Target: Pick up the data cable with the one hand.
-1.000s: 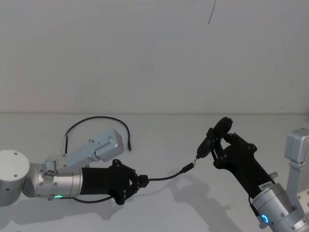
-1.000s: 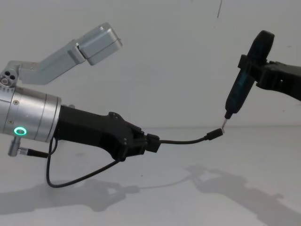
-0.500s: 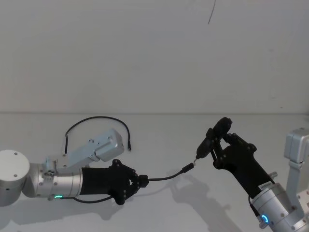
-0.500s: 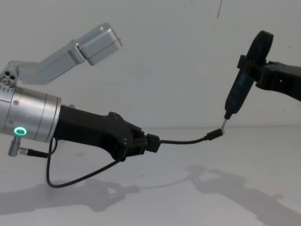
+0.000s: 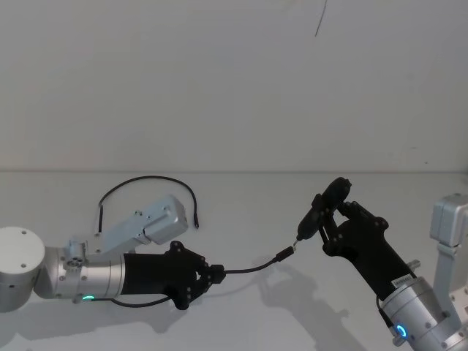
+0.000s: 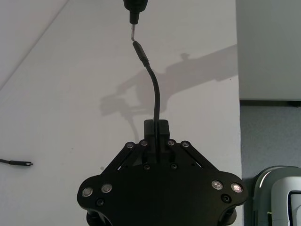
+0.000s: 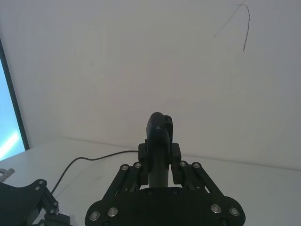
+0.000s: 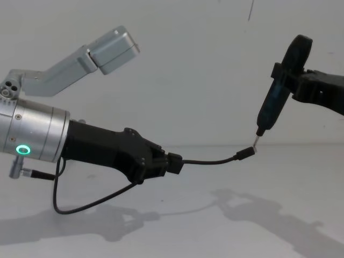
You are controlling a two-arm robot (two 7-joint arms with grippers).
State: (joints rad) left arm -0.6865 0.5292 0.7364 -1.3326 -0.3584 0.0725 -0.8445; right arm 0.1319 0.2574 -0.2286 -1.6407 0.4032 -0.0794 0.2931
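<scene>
While the left gripper [image 8: 173, 163] reaches across from the left side, its two fingers are pressed together on the black cable [image 8: 207, 160], pinching it near one end. That arm has a thick silver wrist [image 8: 33, 135] with a small green ring light [image 8: 22, 150] glowing on it. The held bit of cable sticks out past the fingers, up off the white table [image 5: 241, 219], and curves a little toward the right. Its small plug [image 8: 245, 153] hangs in the air at the far end. The rest of the cable droops in a loop under the left arm and trails back over the table in a long curve [image 5: 146, 181], as the head view shows.

The right gripper [image 8: 293, 80] comes in from the right side and is closed around a dark pen-shaped tool [image 8: 271, 107]. This tool points down, and its thin tip sits right at the plug, touching it or just beside it; I cannot tell which. Dark shadows of both arms lie on the table below them.
</scene>
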